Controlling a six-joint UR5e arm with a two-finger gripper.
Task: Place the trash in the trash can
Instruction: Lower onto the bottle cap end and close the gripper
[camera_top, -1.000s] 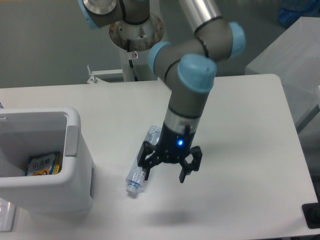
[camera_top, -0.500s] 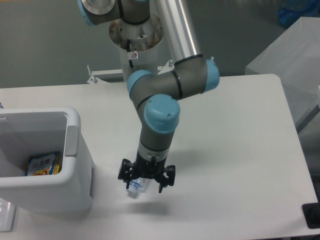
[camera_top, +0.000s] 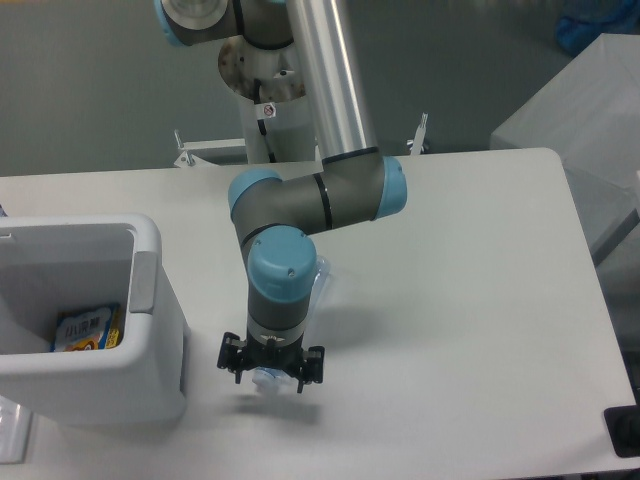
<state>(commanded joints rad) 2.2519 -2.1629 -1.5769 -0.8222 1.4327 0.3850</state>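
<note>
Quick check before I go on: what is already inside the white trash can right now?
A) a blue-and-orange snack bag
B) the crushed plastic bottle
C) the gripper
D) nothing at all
A: a blue-and-orange snack bag lies at the bottom of the trash can, while the crushed plastic bottle is on the table under the gripper.

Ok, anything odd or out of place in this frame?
Nothing alarming. The crushed bottle lies on its side on the table under the open gripper, mostly hidden. The snack bag is already in the trash can.
</note>
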